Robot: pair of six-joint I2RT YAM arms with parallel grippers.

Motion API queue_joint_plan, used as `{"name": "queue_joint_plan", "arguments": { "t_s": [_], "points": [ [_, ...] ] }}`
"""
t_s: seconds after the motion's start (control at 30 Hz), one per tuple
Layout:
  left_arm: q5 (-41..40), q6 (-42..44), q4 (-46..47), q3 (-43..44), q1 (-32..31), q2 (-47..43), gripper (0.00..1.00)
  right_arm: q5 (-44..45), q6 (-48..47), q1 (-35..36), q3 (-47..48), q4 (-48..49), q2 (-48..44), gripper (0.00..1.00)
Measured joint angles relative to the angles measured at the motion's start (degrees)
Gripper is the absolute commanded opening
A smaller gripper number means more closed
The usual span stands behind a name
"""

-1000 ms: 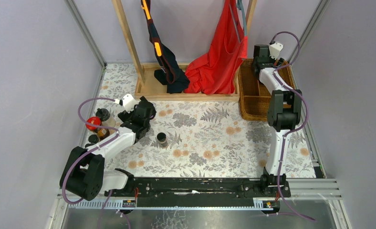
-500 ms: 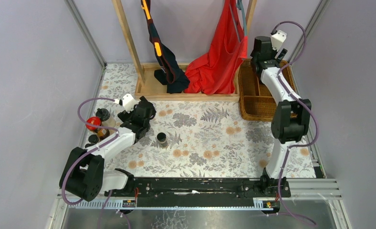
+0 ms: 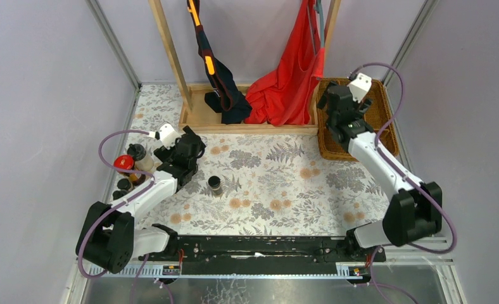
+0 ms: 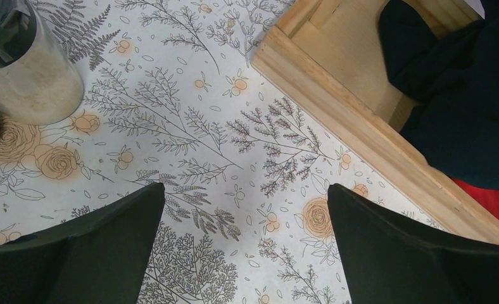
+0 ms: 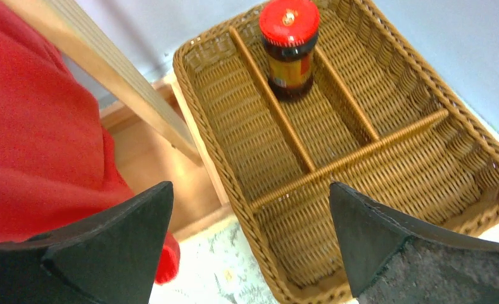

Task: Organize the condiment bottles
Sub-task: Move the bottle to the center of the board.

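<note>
A dark jar with a red lid (image 5: 289,47) stands upright in the far middle compartment of the wicker basket (image 5: 386,190), free of any grip. My right gripper (image 5: 250,209) hovers open and empty over the basket's near left rim (image 3: 330,152). At the table's left edge cluster a red-lidded jar (image 3: 124,162), a pale black-capped bottle (image 3: 137,154) and small dark bottles (image 3: 121,187). One dark black-capped bottle (image 3: 214,184) stands alone mid-table. My left gripper (image 4: 246,215) is open above the floral cloth, right of the pale bottle (image 4: 28,69), holding nothing.
A wooden rack base (image 3: 247,123) runs along the back, with a red cloth (image 3: 291,82) and a dark garment (image 3: 228,101) hanging into it. Its wooden edge (image 4: 361,133) lies just beyond my left gripper. Walls close in on both sides.
My right arm has drawn back out of the basket's far end toward its near left rim, and its jaws have spread wider. The left arm has hardly moved.
</note>
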Motion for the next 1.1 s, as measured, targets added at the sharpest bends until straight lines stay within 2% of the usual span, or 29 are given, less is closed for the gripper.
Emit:
{"name": "queue_joint_plan", "arguments": {
  "t_s": [0.2,0.6,0.87,1.1],
  "points": [
    [-0.5,1.1,0.0,0.0,-0.2,0.0,1.00,-1.2,1.6,2.9,-8.8,-0.2,-9.3,1.00],
    [-2.5,2.8,0.0,0.0,-2.9,1.8,1.00,-1.4,0.9,6.1,-15.4,-1.1,-23.7,1.00],
    [-6.5,1.9,-2.5,2.5,-8.8,2.6,0.99,-1.9,-0.6,9.0,-22.4,-2.9,-28.6,1.00],
    [-9.2,-0.2,-8.1,4.3,-16.0,0.1,0.93,-2.7,-2.8,9.8,-24.1,-3.9,-31.2,1.00]
  ]
}}
